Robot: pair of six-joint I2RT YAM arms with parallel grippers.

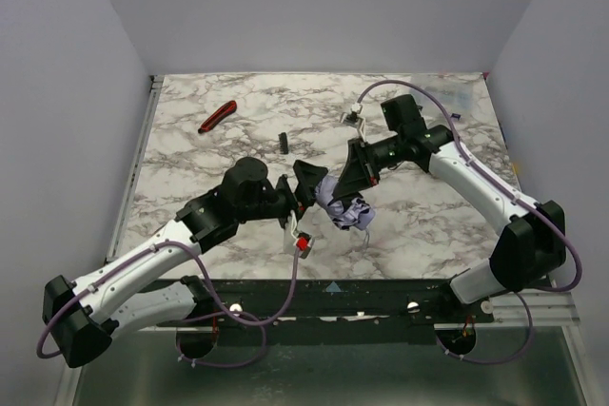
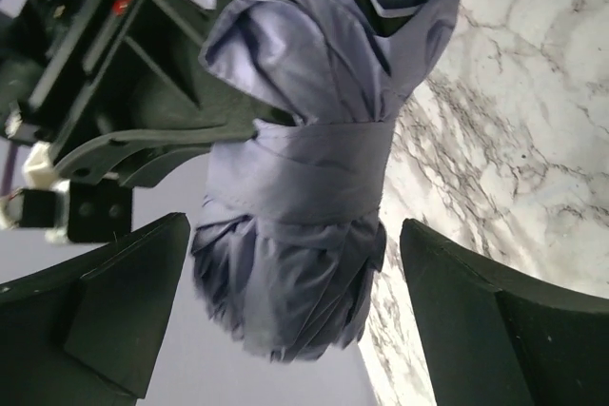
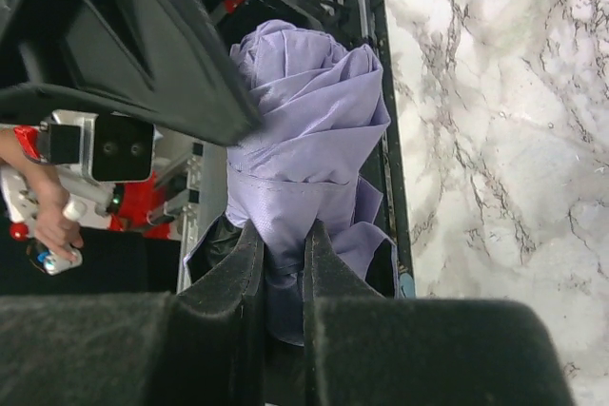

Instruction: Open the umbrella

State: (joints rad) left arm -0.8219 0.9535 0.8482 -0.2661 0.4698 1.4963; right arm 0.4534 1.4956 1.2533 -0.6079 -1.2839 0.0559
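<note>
Your right gripper [image 3: 283,235] sits nearest, its black fingers [image 3: 224,282] pinched tight on one end of the compact pale lavender fabric umbrella [image 3: 304,130], a short roll with a matching band [image 2: 304,164] wrapped round it. It hangs between both arms over the near middle of the white marble table [image 1: 438,225]. Your left gripper [image 2: 295,263] stands spread either side of the roll, touching nothing. I judge you're at the grasp stage: close the left on the roll, then free the band. No container shows.
</note>
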